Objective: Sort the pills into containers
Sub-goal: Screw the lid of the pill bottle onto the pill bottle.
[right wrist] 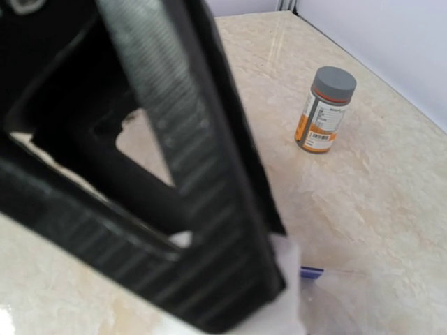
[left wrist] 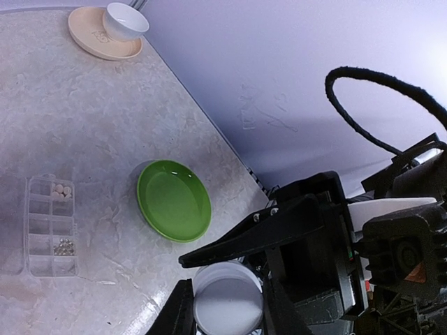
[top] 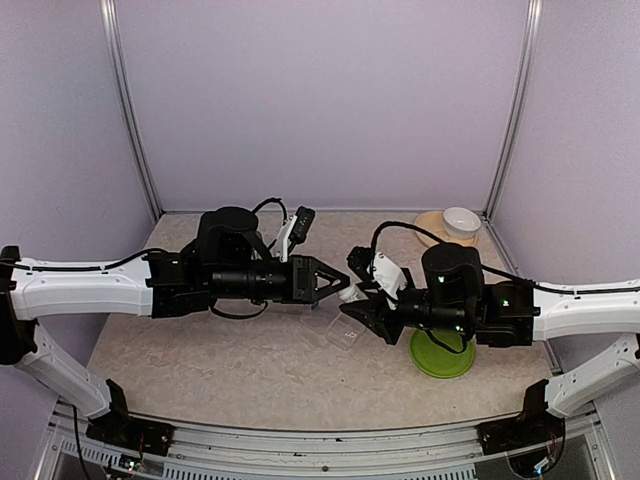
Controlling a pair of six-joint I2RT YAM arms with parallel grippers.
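From above, we see both arms reaching over the table (top: 200, 350) toward its middle. The left gripper (top: 343, 286) and the right gripper (top: 360, 303) meet tip to tip at a white round thing (top: 350, 293). The clear pill box (top: 342, 332) lies flat on the table just near of them. The green plate (top: 441, 356) is to its right, partly under the right arm. A white bowl (top: 461, 221) sits on a tan plate (top: 436, 228) in the far right corner.

In the left wrist view, we see the left jaws set narrow, pressing the white round thing from both sides. A dark finger of the right gripper crosses just above it. The pill box lies well apart. White pills (left wrist: 61, 189) sit in one end cell, and small pale beads (left wrist: 64, 246) sit in another cell of the same row.

In the right wrist view, one black finger (right wrist: 202, 181) fills most of the frame, with something white at its tip. We cannot tell how these jaws stand. A grey-capped bottle (right wrist: 323, 112) stands upright beyond.
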